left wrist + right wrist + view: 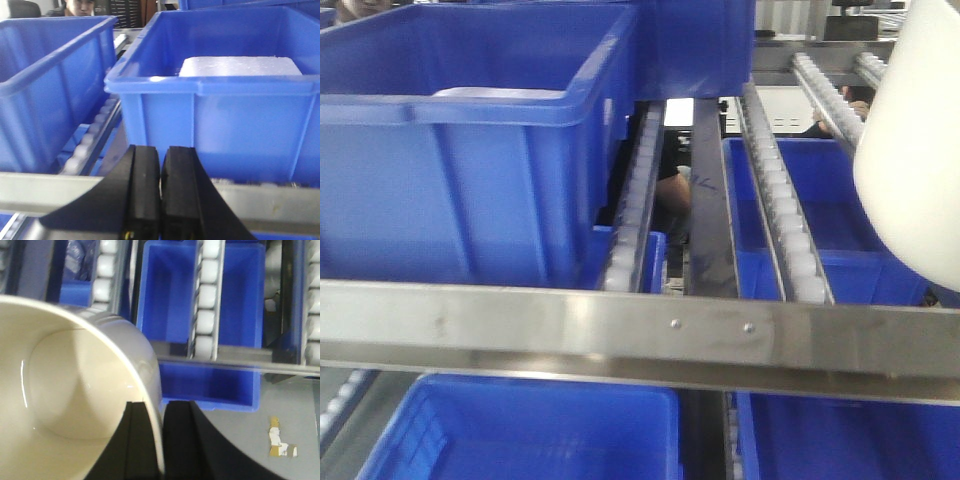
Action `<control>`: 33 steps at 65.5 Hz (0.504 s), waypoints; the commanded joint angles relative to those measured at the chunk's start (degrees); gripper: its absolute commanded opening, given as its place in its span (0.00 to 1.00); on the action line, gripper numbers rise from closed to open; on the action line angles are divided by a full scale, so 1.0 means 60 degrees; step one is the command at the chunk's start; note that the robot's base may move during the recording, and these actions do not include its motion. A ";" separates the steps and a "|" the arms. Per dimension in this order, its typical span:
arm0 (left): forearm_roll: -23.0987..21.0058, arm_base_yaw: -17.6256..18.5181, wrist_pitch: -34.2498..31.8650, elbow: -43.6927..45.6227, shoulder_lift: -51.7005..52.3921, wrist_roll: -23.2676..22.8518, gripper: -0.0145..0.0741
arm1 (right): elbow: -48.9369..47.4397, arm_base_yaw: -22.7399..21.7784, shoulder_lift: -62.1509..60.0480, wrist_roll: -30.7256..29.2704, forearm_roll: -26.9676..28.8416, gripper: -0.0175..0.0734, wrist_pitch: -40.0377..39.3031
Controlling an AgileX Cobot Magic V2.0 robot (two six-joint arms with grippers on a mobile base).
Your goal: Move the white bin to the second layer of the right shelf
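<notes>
Pinched between the fingers of the right gripper (161, 440), the rim of the white bin (65, 390) hangs above and just short of the roller tracks (204, 305) ahead; the left gripper (160, 200), jaws together and empty, faces a blue crate (220, 110).

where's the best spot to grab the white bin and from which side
Grip the thin top rim of the white bin, one finger inside and one outside, coming over the open mouth. Its smooth tapering walls have no handles. The right pincer already pinches the rim this way.
</notes>
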State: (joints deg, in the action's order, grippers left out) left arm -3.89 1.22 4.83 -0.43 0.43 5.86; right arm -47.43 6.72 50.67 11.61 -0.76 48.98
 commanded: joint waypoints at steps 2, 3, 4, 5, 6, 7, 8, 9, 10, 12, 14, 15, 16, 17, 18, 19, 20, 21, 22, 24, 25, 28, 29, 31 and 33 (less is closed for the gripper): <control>-0.0058 -0.0020 -0.0804 -0.0351 0.0151 -0.0025 0.26 | -0.0281 -0.0046 -0.0081 -0.0036 -0.0061 0.26 -0.0621; -0.0058 -0.0020 -0.0804 -0.0351 0.0151 -0.0025 0.26 | -0.0281 -0.0046 -0.0081 -0.0036 -0.0061 0.26 -0.0621; -0.0058 -0.0020 -0.0804 -0.0351 0.0151 -0.0025 0.26 | -0.0281 -0.0046 -0.0081 -0.0036 -0.0061 0.26 -0.0621; -0.0058 -0.0020 -0.0804 -0.0351 0.0151 -0.0025 0.26 | -0.0281 -0.0046 -0.0081 -0.0036 -0.0061 0.26 -0.0621; -0.0058 -0.0020 -0.0804 -0.0351 0.0151 -0.0025 0.26 | -0.0281 -0.0046 -0.0081 -0.0036 -0.0061 0.26 -0.0621; -0.0058 -0.0020 -0.0804 -0.0351 0.0151 -0.0025 0.26 | -0.0281 -0.0046 -0.0081 -0.0036 -0.0061 0.26 -0.0621; -0.0058 -0.0020 -0.0804 -0.0351 0.0151 -0.0025 0.26 | -0.0281 -0.0046 -0.0081 -0.0036 -0.0061 0.26 -0.0621; -0.0058 -0.0020 -0.0804 -0.0351 0.0151 -0.0025 0.26 | -0.0281 -0.0046 -0.0081 -0.0036 -0.0061 0.26 -0.0621; -0.0058 -0.0020 -0.0804 -0.0351 0.0151 -0.0025 0.26 | -0.0281 -0.0046 -0.0081 -0.0036 -0.0061 0.26 -0.0621; -0.0058 -0.0020 -0.0804 -0.0351 0.0151 -0.0025 0.26 | -0.0281 -0.0046 -0.0081 -0.0036 -0.0061 0.26 -0.0621; -0.0058 -0.0020 -0.0804 -0.0351 0.0151 -0.0025 0.26 | -0.0281 -0.0046 -0.0081 -0.0036 -0.0061 0.26 -0.0621; -0.0058 -0.0020 -0.0804 -0.0351 0.0151 -0.0025 0.26 | -0.0281 -0.0046 -0.0081 -0.0036 -0.0061 0.26 -0.0621; -0.0058 -0.0020 -0.0804 -0.0351 0.0151 -0.0025 0.26 | -0.0281 -0.0046 -0.0081 -0.0036 -0.0061 0.26 -0.0621; -0.0058 -0.0020 -0.0804 -0.0351 0.0151 -0.0025 0.26 | -0.0281 -0.0046 -0.0081 -0.0036 -0.0061 0.26 -0.0621; -0.0058 -0.0020 -0.0804 -0.0351 0.0151 -0.0025 0.26 | -0.0281 -0.0046 -0.0081 -0.0036 -0.0061 0.26 -0.0621; -0.0058 -0.0020 -0.0804 -0.0351 0.0151 -0.0025 0.26 | -0.0281 -0.0046 -0.0081 -0.0036 -0.0061 0.26 -0.0621; -0.0058 -0.0020 -0.0804 -0.0351 0.0151 -0.0025 0.26 | -0.0281 -0.0046 -0.0081 -0.0036 -0.0061 0.26 -0.0621; -0.0058 -0.0020 -0.0804 -0.0351 0.0151 -0.0025 0.26 | -0.0281 -0.0046 -0.0081 -0.0036 -0.0061 0.26 -0.0621; -0.0058 -0.0020 -0.0804 -0.0351 0.0151 -0.0025 0.26 | -0.0281 -0.0046 -0.0081 -0.0036 -0.0061 0.26 -0.0621; -0.0058 -0.0020 -0.0804 -0.0351 0.0151 -0.0025 0.26 | -0.0281 -0.0046 -0.0081 -0.0036 -0.0061 0.26 -0.0621; -0.0058 -0.0020 -0.0804 -0.0351 0.0151 -0.0025 0.26 | -0.0281 -0.0046 -0.0081 -0.0036 -0.0061 0.26 -0.0621; -0.0058 -0.0020 -0.0804 -0.0351 0.0151 -0.0025 0.26 | -0.0281 -0.0046 -0.0081 -0.0036 -0.0061 0.26 -0.0621; -0.0058 -0.0020 -0.0804 -0.0351 0.0151 -0.0025 0.26 | -0.0281 -0.0046 -0.0081 -0.0036 -0.0061 0.26 -0.0621; -0.0058 -0.0020 -0.0804 -0.0351 0.0151 -0.0025 0.26 | -0.0281 -0.0046 -0.0081 -0.0036 -0.0061 0.26 -0.0621; -0.0058 -0.0020 -0.0804 -0.0351 0.0151 -0.0025 0.26 | -0.0281 -0.0046 -0.0081 -0.0036 -0.0061 0.26 -0.0621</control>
State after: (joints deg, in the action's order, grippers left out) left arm -3.89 1.22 4.83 -0.43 0.43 5.86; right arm -47.43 6.72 50.67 11.61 -0.88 48.98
